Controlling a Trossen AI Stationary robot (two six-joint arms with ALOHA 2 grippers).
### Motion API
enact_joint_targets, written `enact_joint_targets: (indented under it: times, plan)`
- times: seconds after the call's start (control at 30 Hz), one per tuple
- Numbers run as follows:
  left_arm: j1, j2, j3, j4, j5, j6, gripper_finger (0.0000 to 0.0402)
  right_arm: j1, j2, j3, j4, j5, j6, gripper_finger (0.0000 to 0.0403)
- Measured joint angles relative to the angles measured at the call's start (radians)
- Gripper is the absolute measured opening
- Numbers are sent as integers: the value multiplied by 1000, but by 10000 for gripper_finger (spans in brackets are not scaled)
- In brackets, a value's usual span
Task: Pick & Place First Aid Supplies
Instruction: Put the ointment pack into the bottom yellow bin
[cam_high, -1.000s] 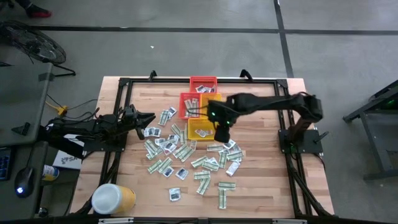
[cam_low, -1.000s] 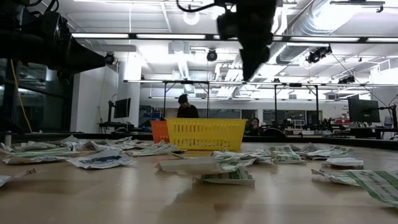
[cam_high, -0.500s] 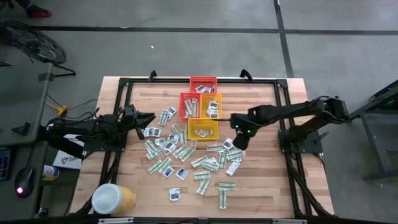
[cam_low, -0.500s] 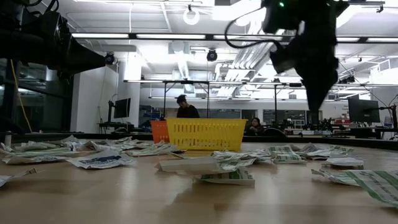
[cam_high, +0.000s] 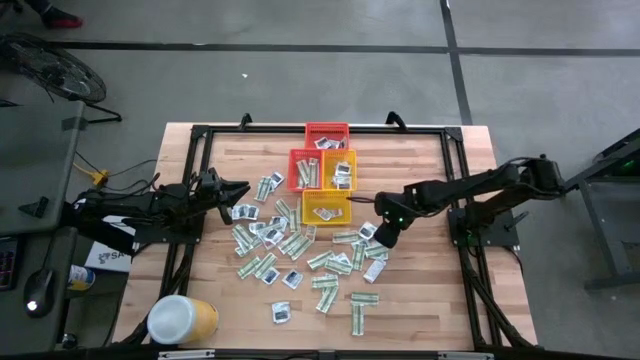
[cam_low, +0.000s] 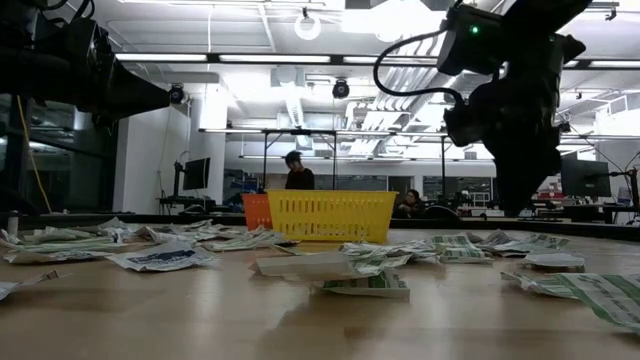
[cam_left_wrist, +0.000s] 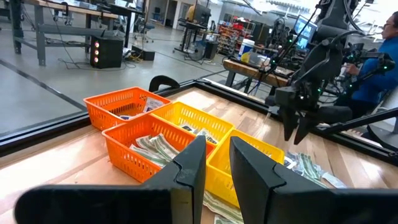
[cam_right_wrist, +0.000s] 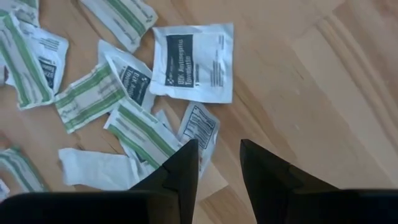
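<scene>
The first aid supplies (cam_high: 300, 250) lie scattered flat on the wooden table, pale green-and-white strips (cam_right_wrist: 134, 134) and white squares with dark blue marks (cam_right_wrist: 193, 59). My right gripper (cam_high: 384, 234) hangs over the right side of this pile, pointing steeply down. It is open with nothing between its fingers (cam_right_wrist: 217, 155), and it also shows in the low view (cam_low: 520, 190). My left gripper (cam_high: 242, 190) waits at the table's left edge, level. It is open too, with nothing in the gap (cam_left_wrist: 214, 162).
Small baskets stand at the table's far middle: red (cam_high: 327, 135), orange (cam_high: 305, 168), and yellow (cam_high: 326, 207), some with packets inside. A big yellow tub with a white lid (cam_high: 182, 318) sits at the near left corner. Bare wood lies right of the pile.
My right gripper has left its place above the yellow basket. It has swung toward the table's right and near edges, come down and rolled about its own axis. It now hangs low over the pile's right side. No packet has moved.
</scene>
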Motion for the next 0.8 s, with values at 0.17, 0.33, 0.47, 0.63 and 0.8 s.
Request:
enact_joint_targets:
  times: [0.17,0.33,0.47,0.63,0.8]
  plan:
    - [0,0,0,0,0,0,73,0,0,0,16,2,5,143]
    - [0,0,0,0,0,0,73,0,34,0,45,-5,13,187]
    - [0,0,0,0,0,0,73,0,71,0,60,-35,20,201]
    - [0,0,0,0,0,0,73,0,93,0,70,-35,24,193]
    - [0,0,0,0,0,0,73,-1,101,0,89,-20,17,168]
